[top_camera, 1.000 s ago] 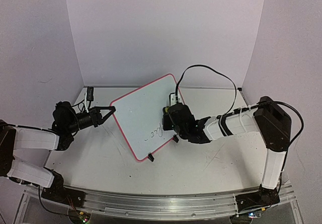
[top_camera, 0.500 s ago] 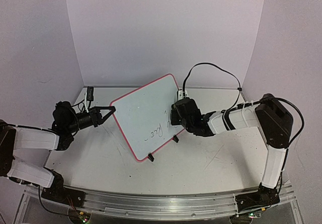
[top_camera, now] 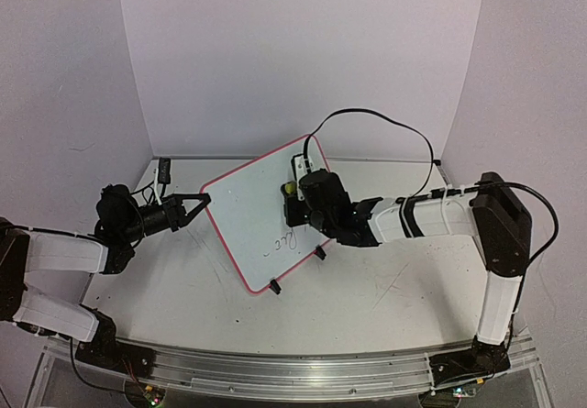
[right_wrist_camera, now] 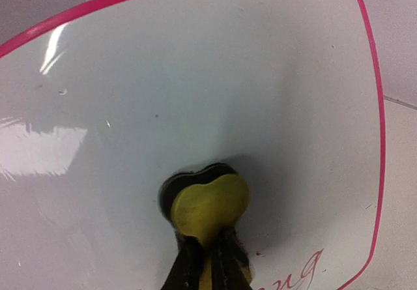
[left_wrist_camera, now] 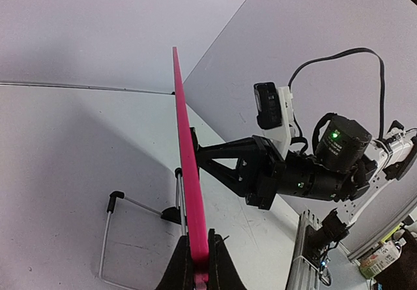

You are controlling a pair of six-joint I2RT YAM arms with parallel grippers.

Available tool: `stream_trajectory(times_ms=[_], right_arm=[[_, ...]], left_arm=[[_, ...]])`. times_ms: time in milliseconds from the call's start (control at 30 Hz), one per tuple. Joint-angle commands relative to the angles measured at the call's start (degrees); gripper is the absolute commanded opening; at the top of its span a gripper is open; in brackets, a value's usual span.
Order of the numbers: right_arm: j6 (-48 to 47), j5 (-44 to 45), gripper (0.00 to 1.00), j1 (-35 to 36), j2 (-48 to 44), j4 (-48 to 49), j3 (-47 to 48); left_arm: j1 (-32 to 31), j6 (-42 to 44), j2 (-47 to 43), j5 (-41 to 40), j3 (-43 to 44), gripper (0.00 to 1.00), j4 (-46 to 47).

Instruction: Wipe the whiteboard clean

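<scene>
We see the whiteboard [top_camera: 248, 229] standing tilted on its black feet [top_camera: 274, 287] in the middle of the table [top_camera: 385, 298]. Our left gripper [top_camera: 204, 199] is clamped on its pink left edge. Our right gripper [top_camera: 292, 204] pinches a yellow eraser [right_wrist_camera: 210, 205], pressed flat against the white face near the writing [top_camera: 286, 241]

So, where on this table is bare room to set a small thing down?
Widest bare table lies between the whiteboard and the near rail; a smaller patch behind the right arm, by the back wall. Crowded at the board: left hand grips its edge, right hand presses the eraser on it.
</scene>
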Motion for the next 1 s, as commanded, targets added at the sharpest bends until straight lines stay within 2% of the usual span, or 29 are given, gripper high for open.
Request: stream_trajectory(times_ms=[0,133,400,567,700,967], right_arm=[[0.47,-2.95,0.0,-0.78,-0.19,-1.01,1.56],[4.21,-4.19,0.0,-4.64,-0.42,-2.0,-0.84],[5.36,-3.32,0.0,-7.84,-1.56,-3.35,-4.98],[5.64,-3.32,0.0,-7.91,-1.6,-3.36,-6.44],[5.45,-7.9,0.0,-7.6,-2.28,-1.64,-6.63],[1.74,-12.67,0.0,-3.21,-2.91,1.59,-5.51]], left_arm=[[-1.81,3.28,0.55,8.54,1.29,0.0,1.26],[-1.81,3.28,0.44,8.59,1.26,0.0,1.25],[-1.81,3.32,0.4,8.54,1.27,0.0,1.27],[-1.81,3.28,0.62,8.58,1.31,0.0,1.19],[-1.81,3.28,0.85,8.61,1.35,0.0,1.23],[-1.89,3.33,0.91,8.55,1.38,0.0,1.23]])
